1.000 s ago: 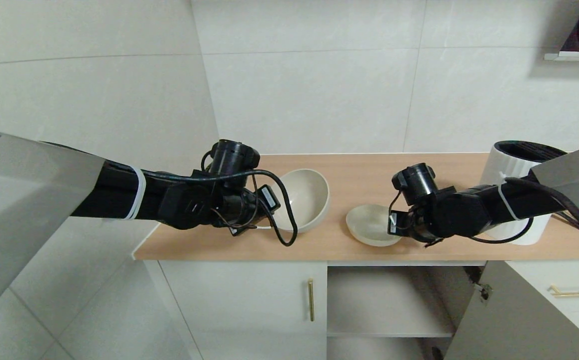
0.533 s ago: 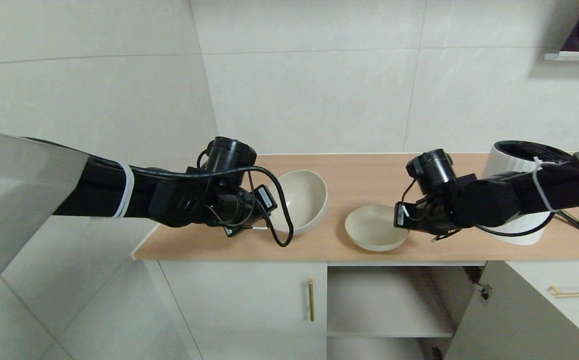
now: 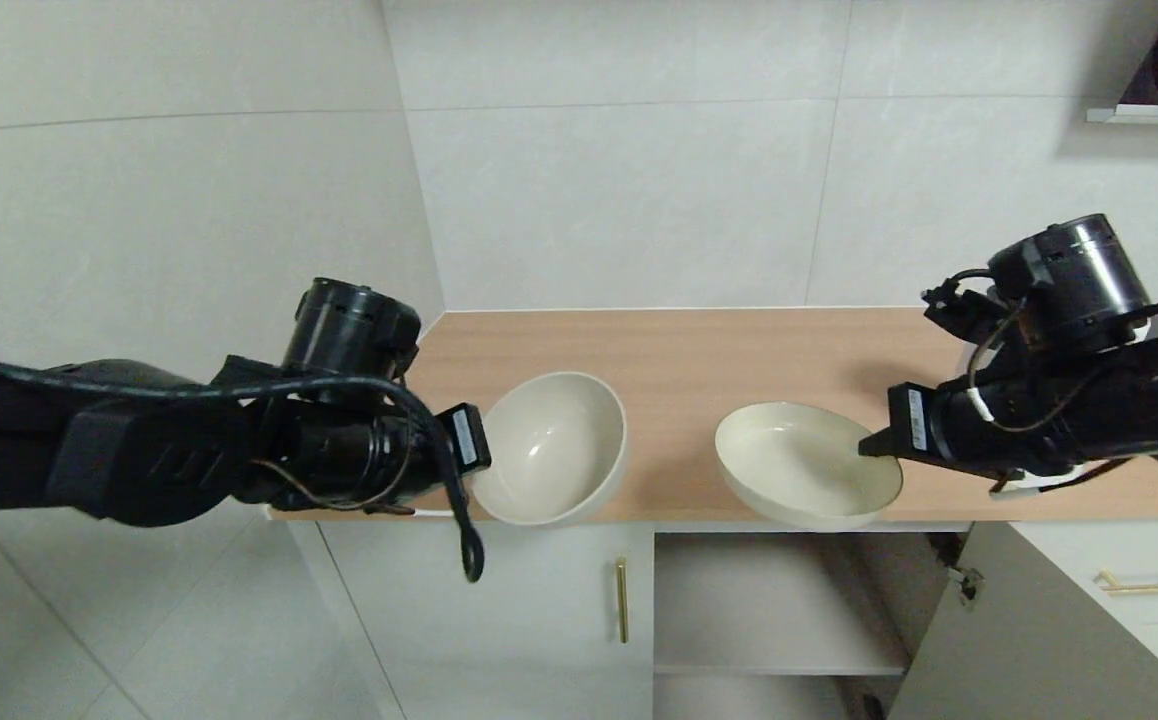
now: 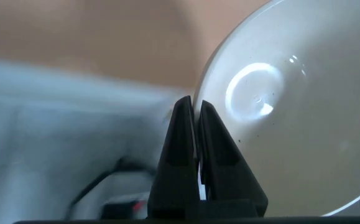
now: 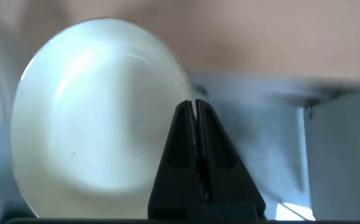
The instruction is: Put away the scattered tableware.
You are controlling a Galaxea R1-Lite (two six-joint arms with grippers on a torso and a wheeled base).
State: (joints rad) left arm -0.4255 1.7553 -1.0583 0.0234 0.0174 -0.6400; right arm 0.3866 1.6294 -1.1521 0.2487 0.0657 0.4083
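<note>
A deep cream bowl point(image 3: 554, 445) hangs in front of the wooden counter's front edge point(image 3: 679, 512), left of centre, with my left gripper point(image 3: 474, 455) shut on its left rim. In the left wrist view the fingers point(image 4: 195, 134) pinch the bowl's rim, the bowl point(image 4: 291, 112) tilted. A shallow cream plate point(image 3: 804, 462) hangs over the counter's front edge on the right, my right gripper point(image 3: 884, 445) shut on its right rim. In the right wrist view the fingers point(image 5: 195, 134) clamp the rim of the plate point(image 5: 99, 118).
Below the counter stands a white cabinet point(image 3: 499, 600) with a brass handle point(image 3: 622, 600). An open compartment point(image 3: 769, 600) with a shelf is beside it, its door point(image 3: 1019, 640) swung open at the right. Tiled walls close off the left and back.
Both arms have pulled back from the counter toward me and lifted, carrying the bowl and the plate past the front edge. The white container at the right is now hidden behind the right arm.
</note>
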